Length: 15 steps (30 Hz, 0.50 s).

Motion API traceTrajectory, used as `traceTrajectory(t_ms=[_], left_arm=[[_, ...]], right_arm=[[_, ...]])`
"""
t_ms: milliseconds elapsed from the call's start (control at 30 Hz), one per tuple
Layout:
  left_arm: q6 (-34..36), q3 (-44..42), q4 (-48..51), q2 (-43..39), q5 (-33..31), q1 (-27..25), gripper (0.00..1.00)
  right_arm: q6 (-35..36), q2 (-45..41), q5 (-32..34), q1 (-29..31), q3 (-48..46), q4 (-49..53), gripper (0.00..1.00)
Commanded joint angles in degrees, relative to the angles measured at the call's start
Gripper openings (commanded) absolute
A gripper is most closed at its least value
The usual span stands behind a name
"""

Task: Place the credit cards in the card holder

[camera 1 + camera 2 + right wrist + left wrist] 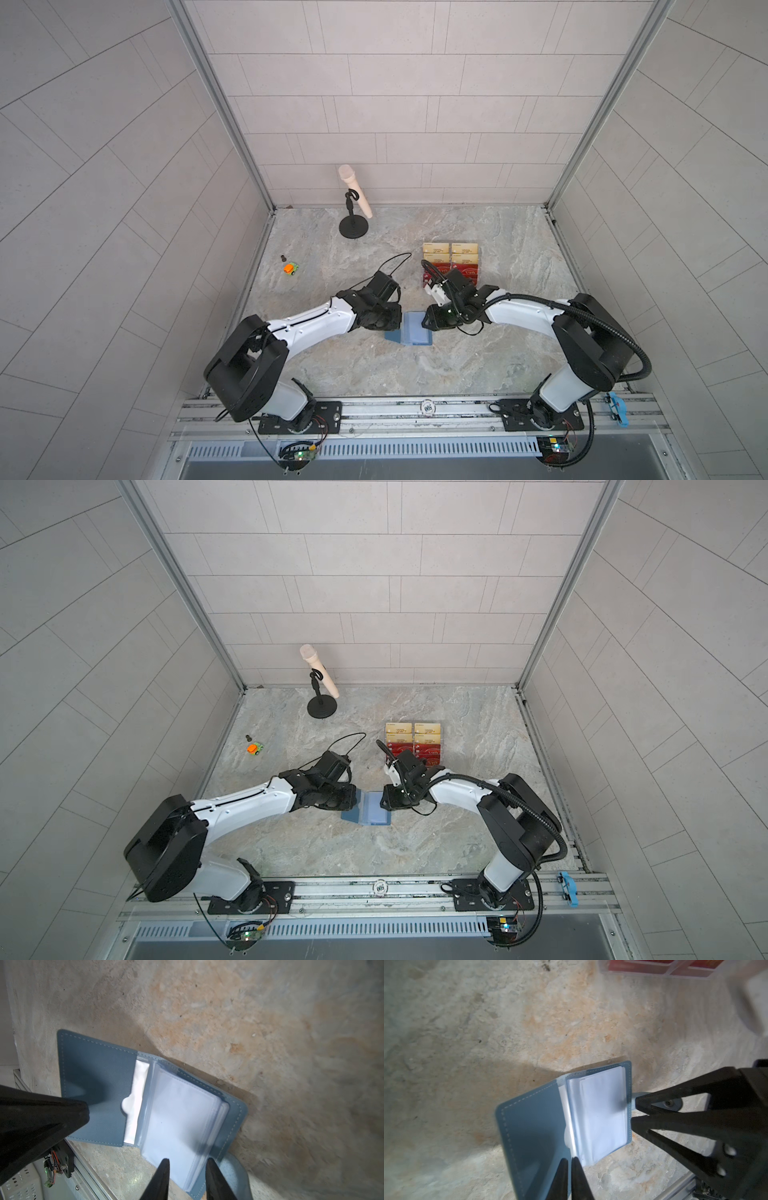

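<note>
The slate-blue card holder lies open on the stone table between both arms, its clear sleeves empty. My left gripper is shut, its tips resting on the holder's left cover. My right gripper is open, its fingers astride the outer edge of the sleeve stack, near the snap strap. The red credit cards sit in a clear tiered stand just behind the right arm. Neither gripper holds a card.
Pale gold cards fill the stand's back rows. A microphone on a black stand is at the back, and a small orange and green toy car at the left. The metal rail runs along the front edge.
</note>
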<state>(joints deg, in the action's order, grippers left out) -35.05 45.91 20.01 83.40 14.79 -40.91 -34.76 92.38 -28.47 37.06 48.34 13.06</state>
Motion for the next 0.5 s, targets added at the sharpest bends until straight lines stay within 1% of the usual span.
traceTrajectory(t_ms=[0,133,333,467], left_arm=[[1.5,-1.4,3.4,-1.2,-3.4,0.1,0.08],[1.8,-2.2,2.1,-0.8,-2.2,0.2,0.06],[1.3,-4.4,-0.2,1.1,-1.3,0.2,0.0],[0.6,-5.9,-1.7,1.7,-0.9,0.2,0.0]], right_arm=[[-1.2,0.3,-0.4,0.1,0.6,-1.5,0.33],[-1.1,1.3,-0.6,0.4,1.7,-1.3,0.34],[-1.0,2.6,0.1,0.6,2.8,-0.8,0.34],[-0.9,3.1,0.6,0.7,3.4,-0.4,0.35]])
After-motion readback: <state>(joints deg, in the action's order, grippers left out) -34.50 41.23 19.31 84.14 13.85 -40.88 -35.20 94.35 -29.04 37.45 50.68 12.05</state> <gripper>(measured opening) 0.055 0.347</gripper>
